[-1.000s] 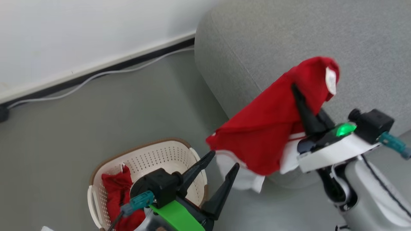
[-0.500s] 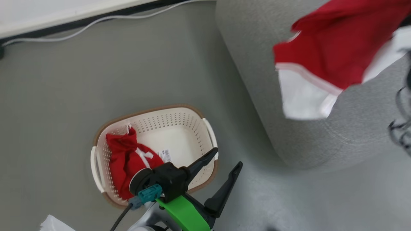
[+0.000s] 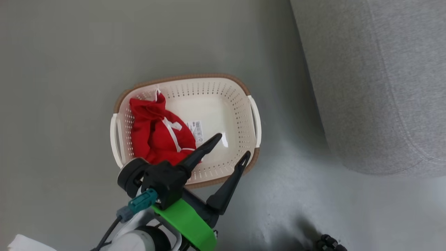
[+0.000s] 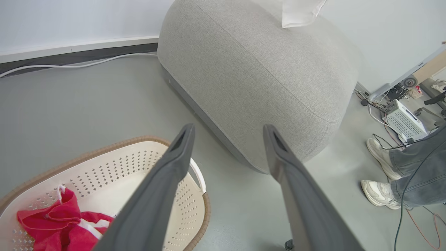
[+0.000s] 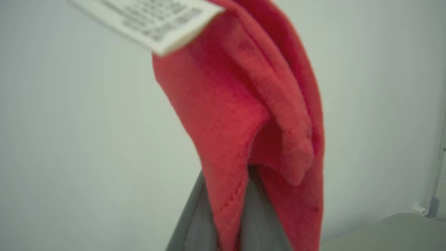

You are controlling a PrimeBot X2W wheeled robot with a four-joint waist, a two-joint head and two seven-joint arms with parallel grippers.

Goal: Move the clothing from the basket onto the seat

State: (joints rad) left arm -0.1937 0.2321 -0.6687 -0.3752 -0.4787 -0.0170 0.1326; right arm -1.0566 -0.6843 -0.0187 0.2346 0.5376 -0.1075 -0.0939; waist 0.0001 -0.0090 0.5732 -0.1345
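The left tool hangs low at the near left, dark fingers spread wide. The right tool is pinched tight on a red garment.

The left gripper reaches into the scene from the near edge, its two long dark grey fingers spread wide with nothing between them. Near and to the left sits the cream perforated basket with a brown rim, and crumpled red clothing with white trim lies in its left end. Beyond the fingers is the rounded light grey seat, with a scrap of white fabric at its far top edge, while at the right a person's jeans leg and pale shoes stand on the grey floor near a white vented box and loose cables.
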